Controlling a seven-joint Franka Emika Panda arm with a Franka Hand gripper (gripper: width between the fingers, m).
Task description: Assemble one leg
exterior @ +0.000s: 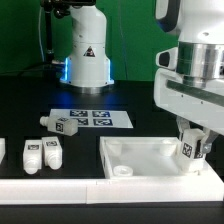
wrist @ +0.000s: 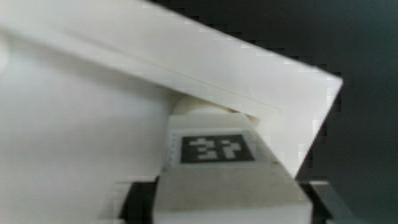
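My gripper [exterior: 192, 148] is shut on a white leg [exterior: 190, 149] with a black-and-white tag and holds it upright over the near right corner of the large flat white panel [exterior: 140, 156]. In the wrist view the leg [wrist: 221, 160] sits between my two dark fingers [wrist: 139, 200], its far end at the panel's [wrist: 89, 120] raised corner. Whether the leg touches the panel I cannot tell. Three more legs lie on the table at the exterior view's left: one tilted [exterior: 62, 124], two side by side [exterior: 33, 154] [exterior: 52, 151].
The marker board [exterior: 92, 118] lies behind the panel. The arm's white base [exterior: 86, 55] with a blue light stands at the back. Another white part [exterior: 2, 152] shows at the exterior view's left edge. A round hole [exterior: 122, 171] sits in the panel's near corner.
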